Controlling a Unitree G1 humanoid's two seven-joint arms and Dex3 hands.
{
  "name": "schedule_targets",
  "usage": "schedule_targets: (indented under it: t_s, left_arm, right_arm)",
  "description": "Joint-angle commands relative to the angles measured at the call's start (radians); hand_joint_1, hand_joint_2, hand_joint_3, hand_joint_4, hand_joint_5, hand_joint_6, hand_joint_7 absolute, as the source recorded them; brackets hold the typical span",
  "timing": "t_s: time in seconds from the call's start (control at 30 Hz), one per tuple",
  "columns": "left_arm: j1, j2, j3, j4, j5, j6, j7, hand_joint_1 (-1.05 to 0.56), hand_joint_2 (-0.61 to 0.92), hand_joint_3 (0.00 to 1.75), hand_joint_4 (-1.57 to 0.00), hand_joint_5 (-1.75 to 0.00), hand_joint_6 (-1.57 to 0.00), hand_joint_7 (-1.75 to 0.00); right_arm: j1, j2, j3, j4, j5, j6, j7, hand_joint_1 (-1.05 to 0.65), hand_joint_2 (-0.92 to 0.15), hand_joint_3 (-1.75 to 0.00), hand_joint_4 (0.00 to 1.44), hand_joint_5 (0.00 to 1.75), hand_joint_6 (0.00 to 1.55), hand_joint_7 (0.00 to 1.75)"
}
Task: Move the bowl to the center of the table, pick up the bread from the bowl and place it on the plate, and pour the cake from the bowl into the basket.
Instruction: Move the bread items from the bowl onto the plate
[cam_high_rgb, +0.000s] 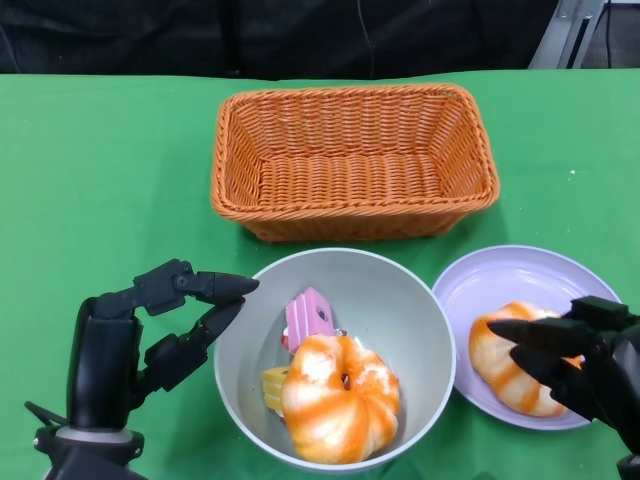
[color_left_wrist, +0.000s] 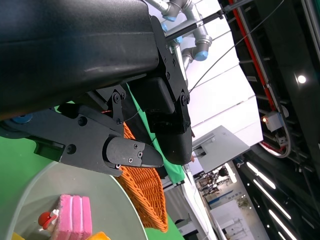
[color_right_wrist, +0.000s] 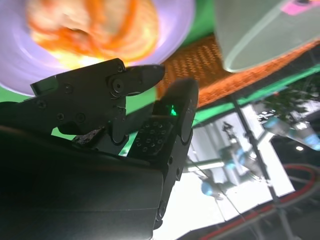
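A pale grey-green round bowl (cam_high_rgb: 430, 340) sits on the green-covered table (cam_high_rgb: 100, 180), toward the near middle, just in front of an orange woven rectangular basket (cam_high_rgb: 355, 160) that stands behind it. In the bowl lies a round bun of bread swirled in orange and white (cam_high_rgb: 340, 398), filling the near part; behind it and to its left a pink layered slice of cake (cam_high_rgb: 308, 315) stands tilted against the bowl's inside, and a small yellow piece (cam_high_rgb: 274, 386) shows at the bun's left edge. To the right of the bowl, with its rim just beside the bowl's rim, is a lilac round plate (cam_high_rgb: 500, 275), and on it rests a second orange-and-white striped bun (cam_high_rgb: 500, 362), partly hidden by the right hand (cam_high_rgb: 575, 355). That right hand hangs over the near right part of the plate with its fingers pointing left above the bun; the right wrist view shows the fingers apart with nothing between them, the bun blurred beyond them. The left hand (cam_high_rgb: 175, 325) is at the left of the bowl, fingers spread and pointed toward the rim, the upper fingertips (cam_high_rgb: 235, 286) at or just over the rim's left edge; whether they touch it cannot be told. It holds nothing. The left wrist view shows the same open fingers above the bowl's rim, with the pink cake inside and the basket's edge beyond.
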Motion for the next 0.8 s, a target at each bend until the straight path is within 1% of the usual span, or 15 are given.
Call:
schedule_targets:
  t_s: [0.03,0.1,0.2,0.3,0.43,0.67,0.8]
  left_arm:
    - [0.002,0.015,0.007,0.007,-0.006,-0.003,0.002,-0.2,0.92,0.22,-0.8,-1.08,-1.01,-0.53]
    - [0.002,0.014,0.007,0.007,-0.007,-0.002,0.002,-0.21,0.92,0.22,-0.8,-1.08,-1.01,-0.53]
    - [-0.001,0.014,0.007,0.011,-0.007,-0.007,0.003,-0.22,0.92,0.22,-0.79,-1.08,-1.0,-0.53]
    - [0.0,0.013,0.007,0.01,-0.007,-0.006,0.003,-0.22,0.92,0.22,-0.79,-1.07,-1.0,-0.52]
    - [-0.001,0.01,0.008,0.011,-0.005,-0.005,0.007,-0.22,0.92,0.21,-0.8,-1.08,-1.0,-0.53]
    - [-0.008,0.008,0.013,0.02,0.008,-0.012,0.018,-0.21,0.92,0.22,-0.8,-1.07,-1.0,-0.53]
    - [-0.013,0.005,0.016,0.029,0.009,-0.018,0.019,-0.19,0.92,0.22,-0.8,-1.08,-1.0,-0.53]
  right_arm:
    - [0.029,-0.001,-0.024,-0.081,0.026,0.009,0.037,-0.51,-0.92,-0.02,0.9,0.3,0.92,0.0]
    - [0.047,0.004,-0.031,-0.137,0.039,0.022,0.071,-0.58,-0.92,-0.02,0.88,0.27,0.88,0.0]
    - [0.081,0.013,-0.043,-0.242,0.058,0.049,0.142,-0.63,-0.92,-0.02,0.86,0.24,0.85,0.0]
    - [0.105,0.021,-0.055,-0.315,0.07,0.064,0.199,-0.66,-0.92,-0.02,0.85,0.24,0.84,0.0]
    - [0.119,0.025,-0.061,-0.392,0.109,0.045,0.272,-0.68,-0.92,-0.03,0.83,0.23,0.83,0.0]
    - [0.109,0.026,-0.065,-0.437,0.136,0.007,0.354,-0.7,-0.92,-0.04,0.81,0.24,0.81,0.0]
    - [0.097,0.029,-0.067,-0.449,0.126,0.0,0.383,-0.72,-0.92,-0.06,0.81,0.25,0.81,0.01]
